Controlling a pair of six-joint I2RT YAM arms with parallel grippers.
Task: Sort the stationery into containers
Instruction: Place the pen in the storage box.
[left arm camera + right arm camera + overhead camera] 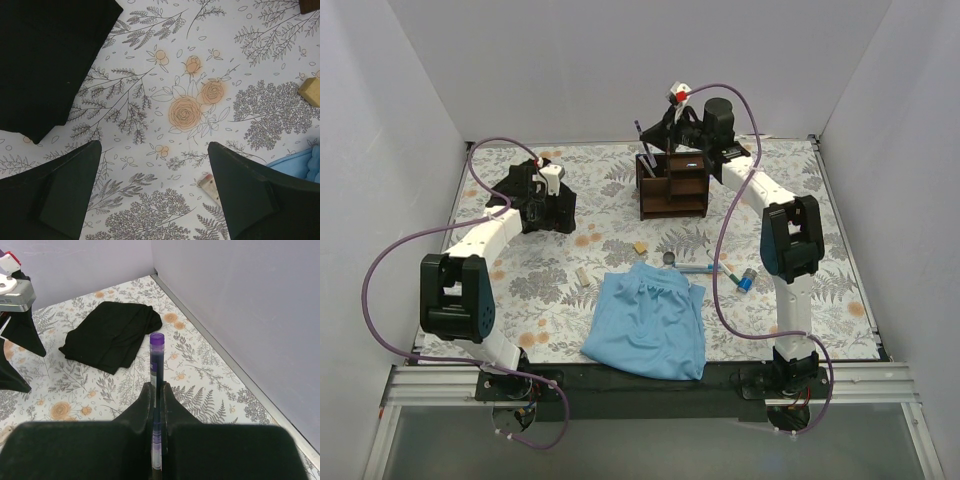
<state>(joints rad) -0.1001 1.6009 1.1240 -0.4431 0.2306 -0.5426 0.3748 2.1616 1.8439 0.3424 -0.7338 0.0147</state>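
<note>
My right gripper (157, 390) clamps a thin purple-capped pen (156, 347) above the dark brown wooden organizer (672, 190); my left gripper (152, 150) gapes empty. Released tilted, the pen may snag a divider.

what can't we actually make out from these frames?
- pen lower end, and which slot it is over: right wrist view, the right tool fingers hide it; no slot in frame.
- organizer contents: top view, slots too small and dark, right tool overlaps its back.
- eraser: left wrist view, partly behind a left tool finger.
- anything under the blue cloth: top view, covered.
</note>
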